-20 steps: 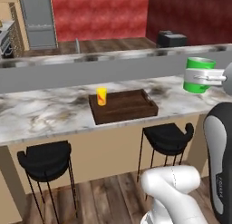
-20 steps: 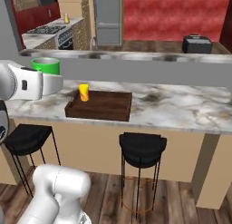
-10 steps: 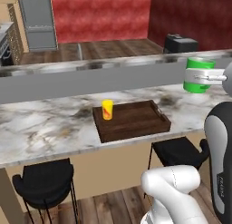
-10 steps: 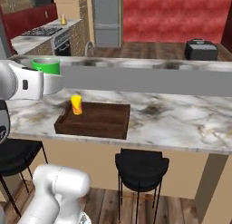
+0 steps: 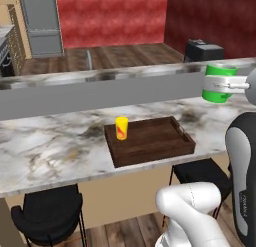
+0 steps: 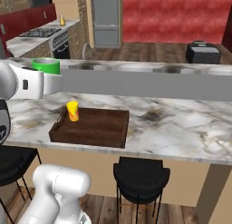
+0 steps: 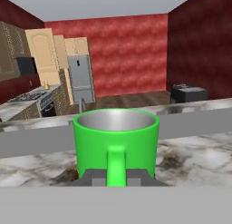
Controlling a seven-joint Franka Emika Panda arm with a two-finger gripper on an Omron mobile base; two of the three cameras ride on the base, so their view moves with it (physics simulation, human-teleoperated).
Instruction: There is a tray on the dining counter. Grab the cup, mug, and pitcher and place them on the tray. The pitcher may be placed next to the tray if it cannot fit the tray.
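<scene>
End effector (image 5: 226, 84) w/ mug (image 5: 218, 83) in grip, above dining counter (image 5: 60, 146).

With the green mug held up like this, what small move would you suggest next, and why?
Probably swing the mug left and down toward the tray. The gripper holds it by the body, high and right of the tray, where only the cup stands, leaving bare wood beside it.

The dining counter (image 5: 55, 146) is a long marble top with brown veining and a raised grey ledge (image 5: 75, 98) along its far edge. The tray (image 5: 150, 141) rests flat on it, the cup (image 5: 121, 128) upright inside the tray.
</scene>
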